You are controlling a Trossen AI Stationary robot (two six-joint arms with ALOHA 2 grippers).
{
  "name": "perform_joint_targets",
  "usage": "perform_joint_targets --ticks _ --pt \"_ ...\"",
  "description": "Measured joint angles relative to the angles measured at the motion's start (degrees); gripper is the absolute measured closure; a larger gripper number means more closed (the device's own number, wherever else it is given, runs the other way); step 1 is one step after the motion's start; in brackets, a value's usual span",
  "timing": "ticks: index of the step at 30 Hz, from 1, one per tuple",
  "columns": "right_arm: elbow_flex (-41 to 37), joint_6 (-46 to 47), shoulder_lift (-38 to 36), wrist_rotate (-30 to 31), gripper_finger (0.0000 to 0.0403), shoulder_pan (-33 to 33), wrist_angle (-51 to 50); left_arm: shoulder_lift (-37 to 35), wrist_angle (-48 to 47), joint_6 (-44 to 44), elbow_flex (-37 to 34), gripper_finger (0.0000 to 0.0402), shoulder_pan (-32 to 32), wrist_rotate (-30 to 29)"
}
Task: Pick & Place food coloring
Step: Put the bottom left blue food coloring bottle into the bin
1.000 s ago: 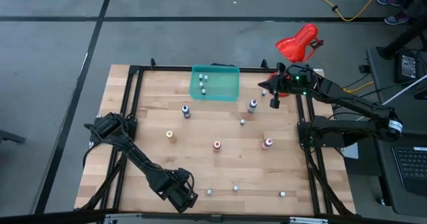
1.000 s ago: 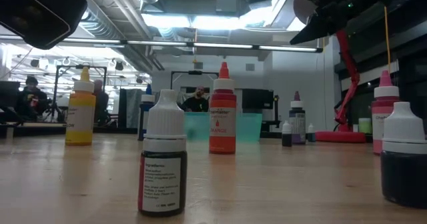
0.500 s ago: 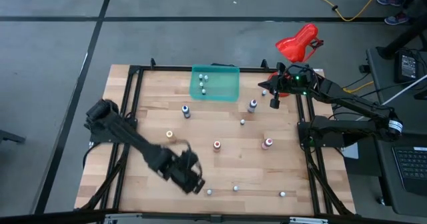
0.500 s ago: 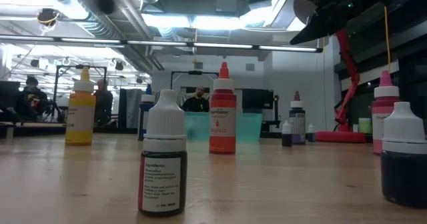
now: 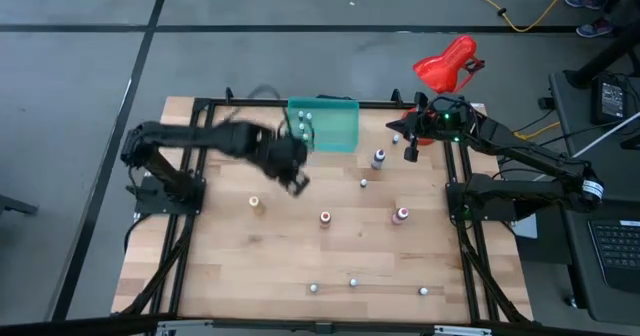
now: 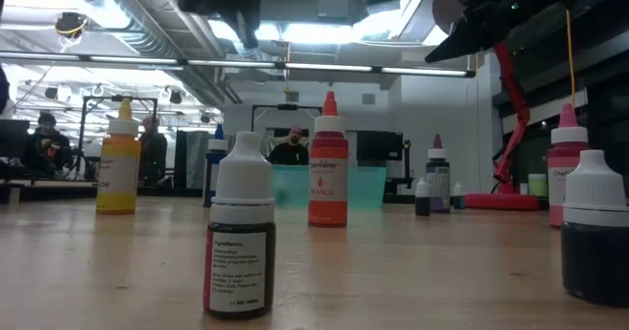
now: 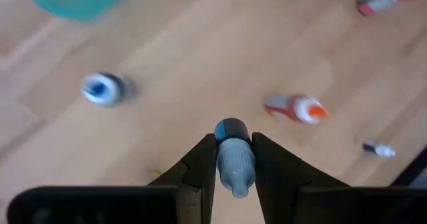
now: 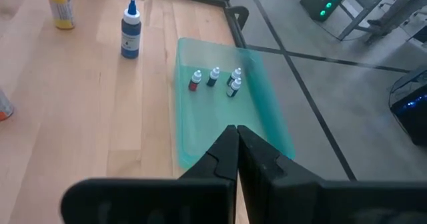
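Wooden table [image 5: 230,256], bright workshop behind.

Orange bottle [image 6: 328,163] label reads "ORANGE"; other labels too small to read.

A robotics lab in an open, industrial-style hall: a wooden worktable [image 5: 230,276] in a black metal frame stands on a grey concrete floor [image 5: 80,66] marked with dark lines; exposed ducts and strip lights [image 6: 295,67] run overhead; people [image 6: 44,138] sit at workstations behind; a laptop [image 5: 612,251] and yellow cable [image 5: 520,16] lie beside the rig.
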Motion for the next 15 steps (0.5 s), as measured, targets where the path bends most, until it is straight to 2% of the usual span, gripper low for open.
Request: perform_joint_targets --ticks 7,15 --pt "0.0 -0.15 0.0 0.12 0.0391 -0.02 0.07 4.34 -1.03 13.12 5.54 0.0323 16.02 7.08" --pt "0.0 -4.95 0.0 0.15 0.0391 -0.05 0.09 18.53 -7.4 30.94 19.62 0.0322 25.33 8.79"
